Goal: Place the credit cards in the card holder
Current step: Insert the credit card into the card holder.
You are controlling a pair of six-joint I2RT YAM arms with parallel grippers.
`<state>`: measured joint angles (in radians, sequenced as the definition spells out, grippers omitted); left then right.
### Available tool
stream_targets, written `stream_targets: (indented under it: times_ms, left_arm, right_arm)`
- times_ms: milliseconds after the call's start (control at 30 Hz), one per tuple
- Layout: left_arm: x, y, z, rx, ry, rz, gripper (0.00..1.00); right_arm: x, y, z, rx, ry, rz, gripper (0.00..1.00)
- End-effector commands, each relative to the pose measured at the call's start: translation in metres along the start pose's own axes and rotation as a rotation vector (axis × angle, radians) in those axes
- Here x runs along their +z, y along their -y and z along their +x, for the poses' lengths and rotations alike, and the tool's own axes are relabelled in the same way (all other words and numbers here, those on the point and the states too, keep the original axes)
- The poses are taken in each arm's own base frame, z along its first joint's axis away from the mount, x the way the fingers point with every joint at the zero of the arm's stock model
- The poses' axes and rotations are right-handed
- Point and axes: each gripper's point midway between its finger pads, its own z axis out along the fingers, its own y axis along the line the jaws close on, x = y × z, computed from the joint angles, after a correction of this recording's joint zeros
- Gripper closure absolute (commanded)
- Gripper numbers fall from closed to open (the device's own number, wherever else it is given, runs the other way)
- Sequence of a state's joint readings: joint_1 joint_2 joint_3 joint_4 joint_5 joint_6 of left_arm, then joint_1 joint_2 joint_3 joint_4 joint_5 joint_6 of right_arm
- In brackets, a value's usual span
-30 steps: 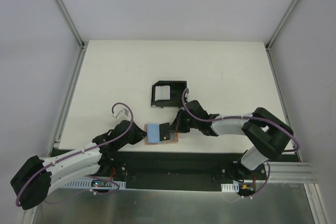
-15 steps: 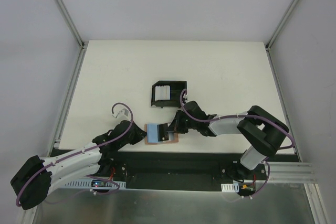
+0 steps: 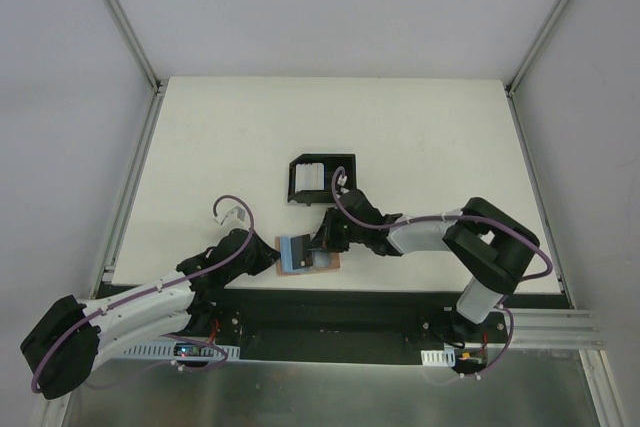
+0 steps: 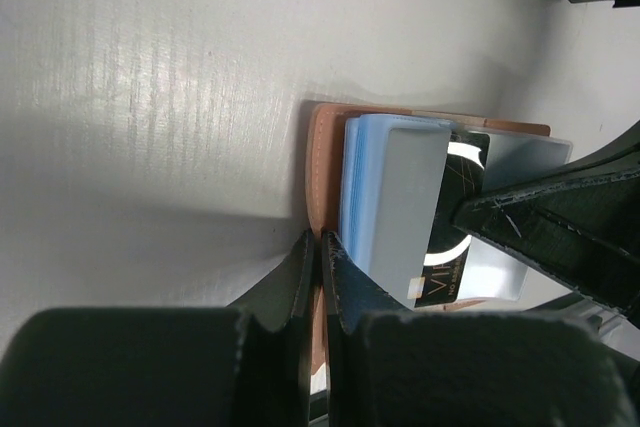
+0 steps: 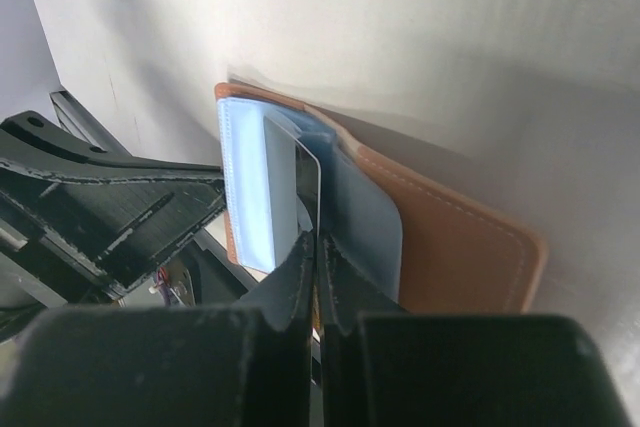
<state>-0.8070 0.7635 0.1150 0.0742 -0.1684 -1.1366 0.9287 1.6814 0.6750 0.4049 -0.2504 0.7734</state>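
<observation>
Right hand (image 3: 320, 250) leftward over card holder (image 3: 334, 266)

- We see the wallet (image 5: 470, 247), tan-brown stitched leather, lying open and flat on the worktop (image 3: 220, 147) near its front edge.
- Light blue plastic sleeves sit stacked over one half of it, tilted up off the leather.
- A dark card (image 4: 455, 247) with gold lettering leans against that stack, a clear sleeve beside it.
</observation>
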Motion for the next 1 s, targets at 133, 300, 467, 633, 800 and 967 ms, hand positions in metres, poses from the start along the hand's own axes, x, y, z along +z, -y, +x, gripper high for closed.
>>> stream_targets:
  times_ms: [133,300,467,633,800,967]
  left_arm:
    - [-0.001,0.0,0.005,0.018,-0.032,0.014,1.0]
    - [-0.001,-0.001,0.005,0.016,-0.025,0.015,1.0]
    - [-0.001,-0.001,0.005,0.019,-0.026,0.016,1.0]
    - [-0.001,0.0,0.005,0.026,-0.029,0.019,1.0]
    - [-0.001,0.003,0.004,0.035,-0.03,0.023,1.0]
    - [-0.002,0.006,0.003,0.046,-0.03,0.03,1.0]
  right_arm:
    - [0.008,-0.013,0.001,-0.06,-0.032,0.019,0.94]
    - [-0.005,-0.001,-0.004,-0.071,0.004,0.07,0.7]
    - [-0.006,-0.003,-0.001,-0.086,-0.026,0.073,0.62]
    - [0.003,-0.011,0.006,-0.096,-0.072,0.049,0.62]
    - [0.006,-0.027,0.007,-0.127,-0.093,0.009,0.62]
    - [0.008,-0.042,0.008,-0.152,-0.115,-0.03,0.65]
